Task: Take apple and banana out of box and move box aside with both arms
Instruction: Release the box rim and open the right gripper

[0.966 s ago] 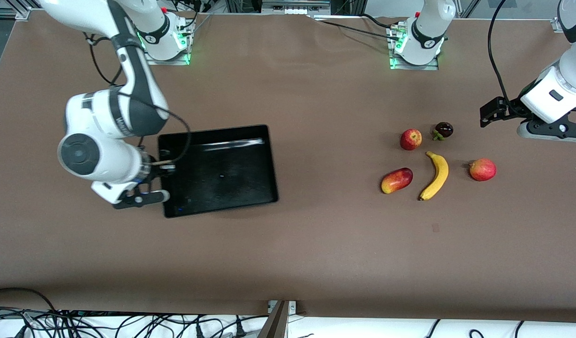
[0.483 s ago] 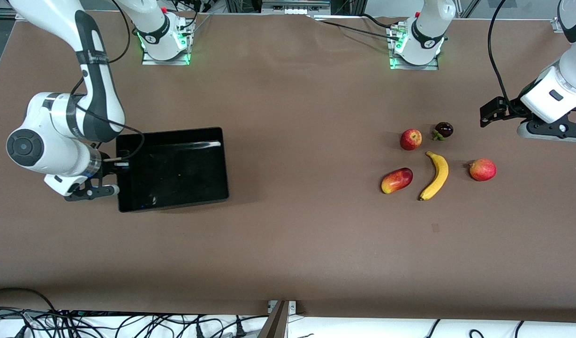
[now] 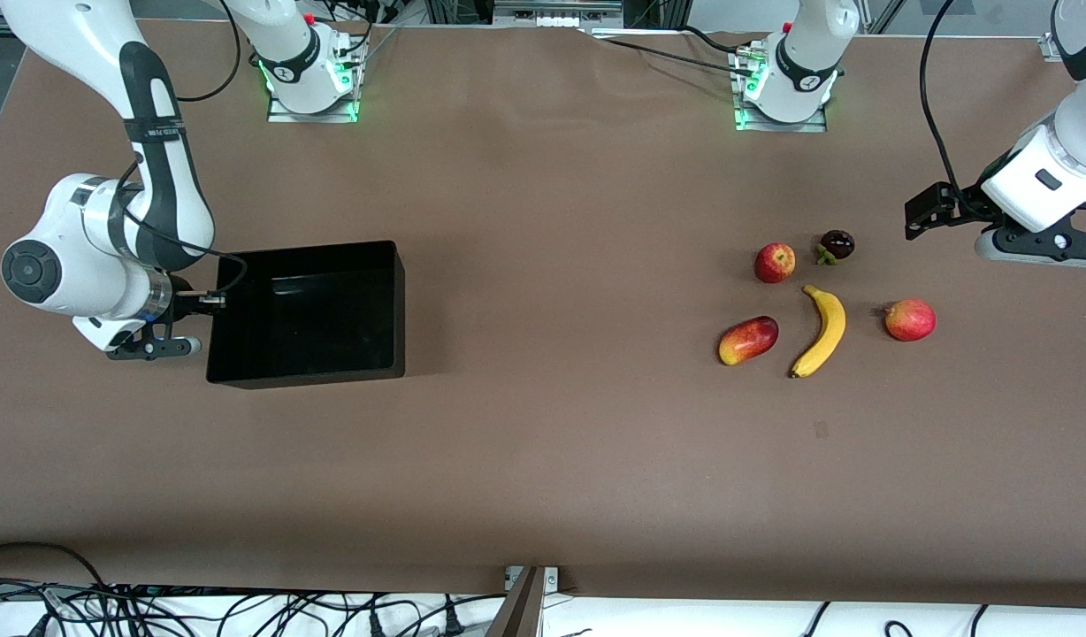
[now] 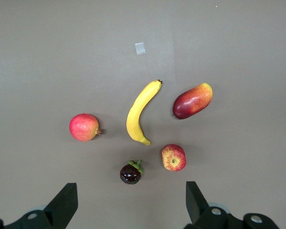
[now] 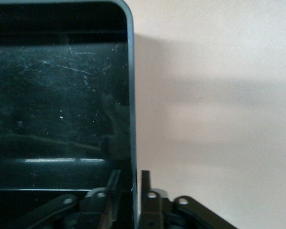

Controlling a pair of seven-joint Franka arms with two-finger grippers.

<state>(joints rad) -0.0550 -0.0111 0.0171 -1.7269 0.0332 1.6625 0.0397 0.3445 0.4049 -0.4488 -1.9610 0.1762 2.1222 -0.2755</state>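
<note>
Lying in a loose cluster toward the left arm's end of the brown surface (image 3: 543,460) are five fruits: a long curved yellow banana (image 3: 822,330) in the middle, a small round red apple with yellow patches (image 3: 775,263) and a dark purple mangosteen with a green stem (image 3: 836,245) farther from the front camera, a red-and-yellow oval mango (image 3: 748,340) beside the banana on the side toward the right arm's end, and a round red pomegranate (image 3: 910,319) on the side toward the left arm's end. None touch, and nothing blocks them. The left gripper (image 4: 131,205) waits above them with jaws spread wide, holding nothing. Well apart, at the right arm's end, sits the rectangular glossy black plastic bin (image 3: 309,314), with nothing inside it. The right gripper (image 5: 128,191) has its jaws slightly open around the bin's end wall, no longer gripping it, one finger inside and one outside.
</note>
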